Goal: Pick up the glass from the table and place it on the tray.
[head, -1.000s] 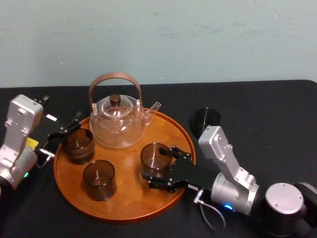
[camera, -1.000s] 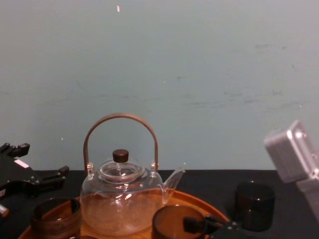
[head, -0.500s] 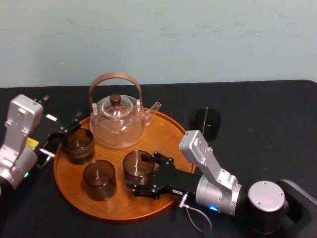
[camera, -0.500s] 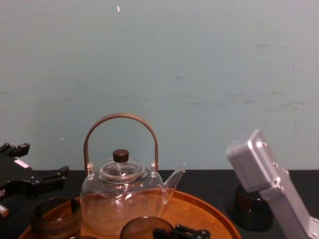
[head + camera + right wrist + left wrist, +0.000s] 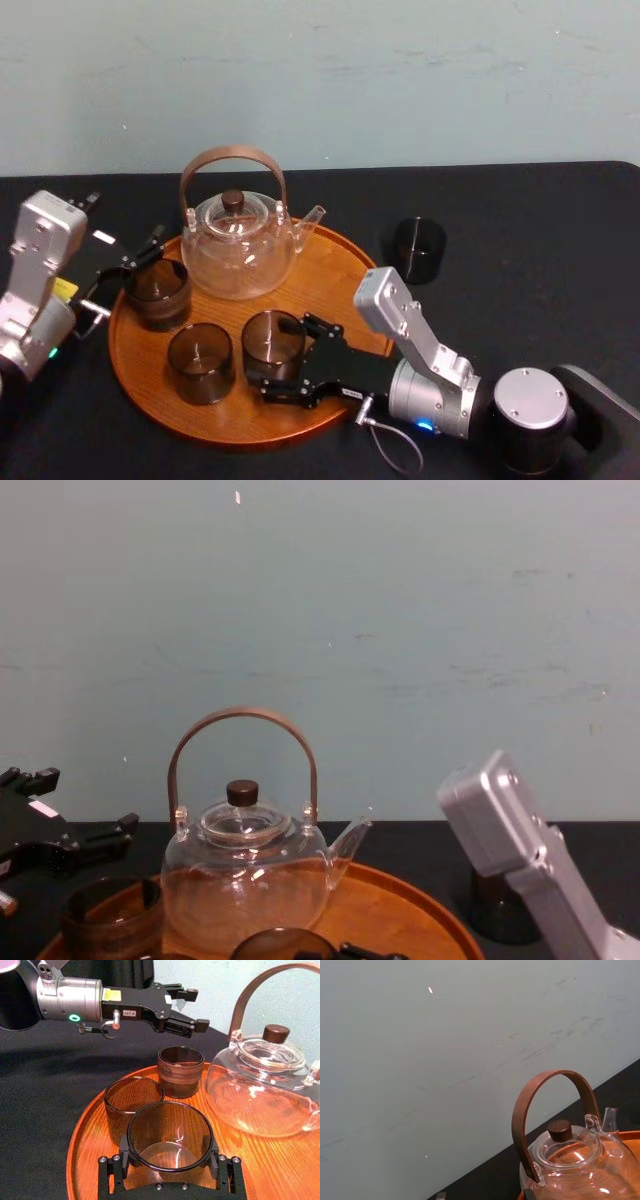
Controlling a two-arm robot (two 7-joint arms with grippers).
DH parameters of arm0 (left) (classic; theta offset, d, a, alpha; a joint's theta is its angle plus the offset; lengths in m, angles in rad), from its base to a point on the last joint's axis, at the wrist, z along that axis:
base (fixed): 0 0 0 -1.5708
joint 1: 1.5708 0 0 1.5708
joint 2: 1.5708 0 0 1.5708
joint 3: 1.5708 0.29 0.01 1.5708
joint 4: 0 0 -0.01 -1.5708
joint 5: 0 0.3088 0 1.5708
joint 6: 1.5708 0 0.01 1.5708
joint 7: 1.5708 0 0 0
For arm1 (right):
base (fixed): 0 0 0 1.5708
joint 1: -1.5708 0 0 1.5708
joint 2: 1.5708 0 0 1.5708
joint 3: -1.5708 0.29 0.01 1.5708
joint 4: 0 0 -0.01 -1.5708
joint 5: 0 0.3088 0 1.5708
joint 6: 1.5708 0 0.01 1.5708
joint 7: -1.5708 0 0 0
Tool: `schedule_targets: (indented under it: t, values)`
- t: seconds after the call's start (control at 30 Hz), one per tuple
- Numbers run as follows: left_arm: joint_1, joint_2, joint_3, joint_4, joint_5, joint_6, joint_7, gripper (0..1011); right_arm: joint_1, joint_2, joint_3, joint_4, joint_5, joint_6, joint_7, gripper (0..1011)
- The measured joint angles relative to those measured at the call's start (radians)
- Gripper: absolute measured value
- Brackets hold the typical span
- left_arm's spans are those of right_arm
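In the right gripper (image 5: 272, 352), pinched from both sides by its black fingers (image 5: 112, 1177): the smoky-brown round glass (image 5: 273, 336), low over the large round orange-brown wooden tray (image 5: 330, 262), near its front middle (resting or just lifted, cannot tell). Just beside it, to the left, a second dark glass (image 5: 201, 360); farther back left, a third dark glass (image 5: 157, 290). At the tray's back, a clear glass teapot with a curved brown handle (image 5: 236, 245). Off the tray, on the black table (image 5: 540, 230), a fourth dark glass (image 5: 418, 248). At the tray's left rim, the left gripper (image 5: 135, 258), fingers spread.
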State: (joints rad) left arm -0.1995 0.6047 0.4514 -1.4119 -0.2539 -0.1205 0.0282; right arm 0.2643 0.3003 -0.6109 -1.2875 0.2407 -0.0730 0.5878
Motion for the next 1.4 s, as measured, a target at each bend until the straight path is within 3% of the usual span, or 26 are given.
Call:
schedule_targets:
  t: [0.87, 1.03, 1.4]
  values:
    - [0.0, 0.0, 0.0, 0.0, 0.0, 0.0, 0.0, 1001, -0.023, 0.006, 0.0, -0.002, 0.016, 0.012, -0.009, 900]
    - [0.0, 0.0, 0.0, 0.0, 0.0, 0.0, 0.0, 1001, -0.023, 0.006, 0.001, -0.002, 0.016, 0.011, -0.01, 1002]
    - [0.0, 0.0, 0.0, 0.0, 0.0, 0.0, 0.0, 1001, -0.023, 0.006, 0.001, -0.003, 0.015, 0.011, -0.01, 1002]
